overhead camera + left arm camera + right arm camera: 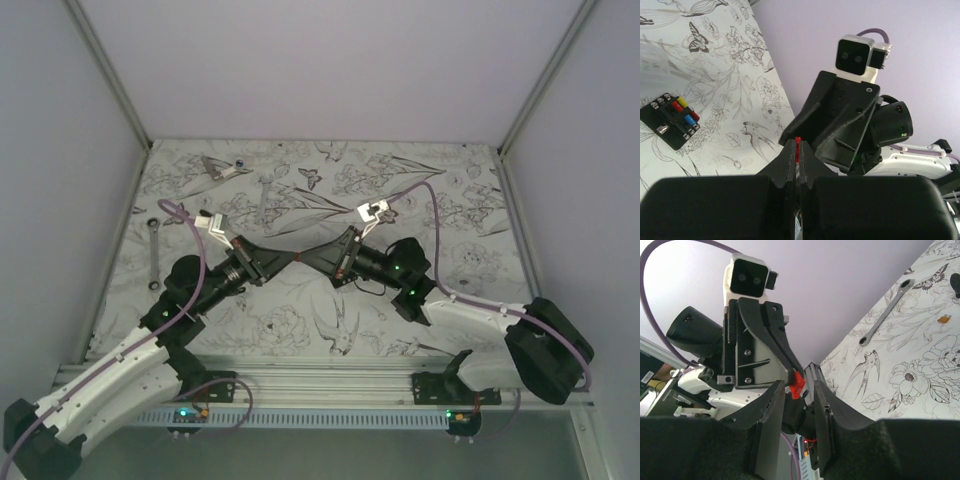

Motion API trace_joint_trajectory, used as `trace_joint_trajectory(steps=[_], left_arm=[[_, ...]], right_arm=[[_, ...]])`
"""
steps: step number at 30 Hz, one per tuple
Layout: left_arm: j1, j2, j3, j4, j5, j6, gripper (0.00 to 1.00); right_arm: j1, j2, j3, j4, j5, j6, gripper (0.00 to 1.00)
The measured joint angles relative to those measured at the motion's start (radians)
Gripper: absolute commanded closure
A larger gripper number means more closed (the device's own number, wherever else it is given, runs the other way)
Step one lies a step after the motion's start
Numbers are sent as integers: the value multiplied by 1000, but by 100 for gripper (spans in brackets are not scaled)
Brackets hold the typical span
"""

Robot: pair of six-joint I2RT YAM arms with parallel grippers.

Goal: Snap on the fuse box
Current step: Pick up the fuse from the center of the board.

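My left gripper (798, 150) is clamped on a small red piece (798, 385), of which only a sliver shows above the fingertips, and my right gripper (797, 392) meets it tip to tip with its jaws parted on either side of that piece; I cannot tell whether they touch it. The fuse box (671, 120) lies flat on the floral table (450, 200), well apart from both grippers. I find it only in my left wrist view; from above I cannot make it out.
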Motion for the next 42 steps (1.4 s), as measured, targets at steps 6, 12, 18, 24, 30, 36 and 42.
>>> trace_joint_trajectory(steps=[6,12,18,24,30,36,42], left_arm=[[-24,0,0,14,-17,8,100],[-35,0,0,28,-27,13,100],[-41,-4,0,42,-38,17,100],[-44,-5,0,49,-42,19,89],[-47,-6,-18,62,-62,27,55],[-50,-19,-66,3,-145,71,35],[-50,33,-5,-183,-229,159,25]], right_arm=[[1,21,0,37,11,38,76],[0,21,0,64,20,58,87],[-1,23,0,76,30,71,100],[-1,26,0,90,29,72,100],[0,11,2,21,29,11,100],[1,-68,56,-272,101,-169,100],[3,-90,180,-622,233,-362,100]])
